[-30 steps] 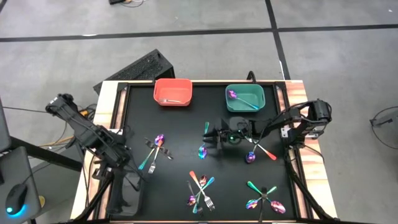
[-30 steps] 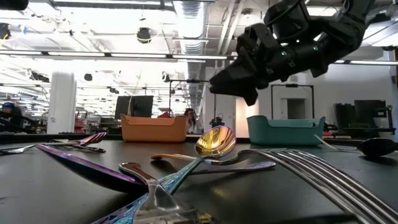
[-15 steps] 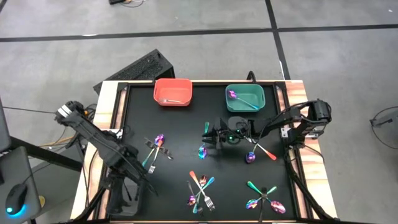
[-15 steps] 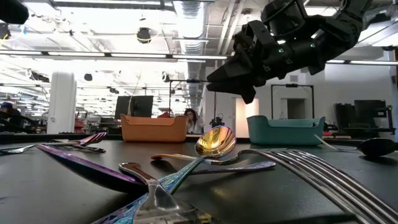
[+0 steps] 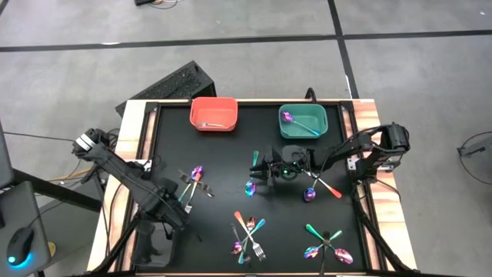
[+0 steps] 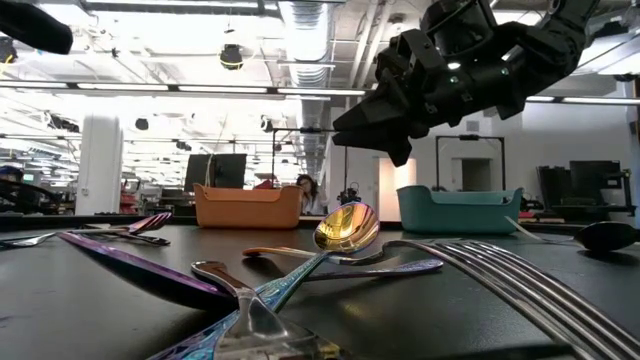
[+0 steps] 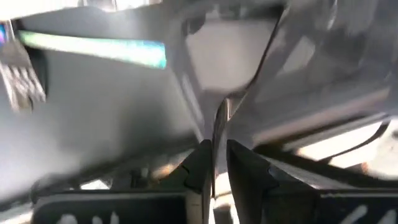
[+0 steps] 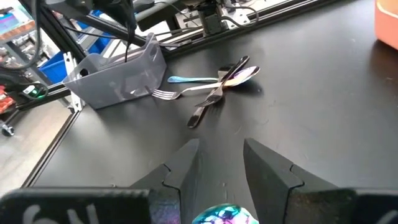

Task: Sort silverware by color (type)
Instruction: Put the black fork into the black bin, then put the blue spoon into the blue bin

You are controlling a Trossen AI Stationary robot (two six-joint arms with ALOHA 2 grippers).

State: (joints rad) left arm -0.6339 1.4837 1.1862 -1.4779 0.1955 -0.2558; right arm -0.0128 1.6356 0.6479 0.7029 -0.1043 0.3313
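Right end effector [image 5: 254, 174] open above iridescent spoon [image 5: 250, 188], no legible writing

Red bin [image 5: 214, 114] and teal bin [image 5: 303, 121] at the black table's [image 5: 231, 165] far edge; grey bin [image 8: 118, 73] near its left side; black box behind.

Floor [image 5: 77, 69] is grey concrete with dark tape lines [image 5: 231, 42] crossing it; desk [image 5: 231, 161] has a black top in a light wooden frame; black box [image 5: 165, 86] lies on the floor just off the desk's far-left corner; computer mouse [image 5: 19, 248] glowing blue at the lower-left edge; level view shows a big open hall, exposed ducts [image 6: 305, 25] and strip lights [image 6: 150, 88] overhead, white column [image 6: 100, 160] on the left, dark monitors [image 6: 225, 168] at distant benches, a doorway [image 6: 470, 160] at right.
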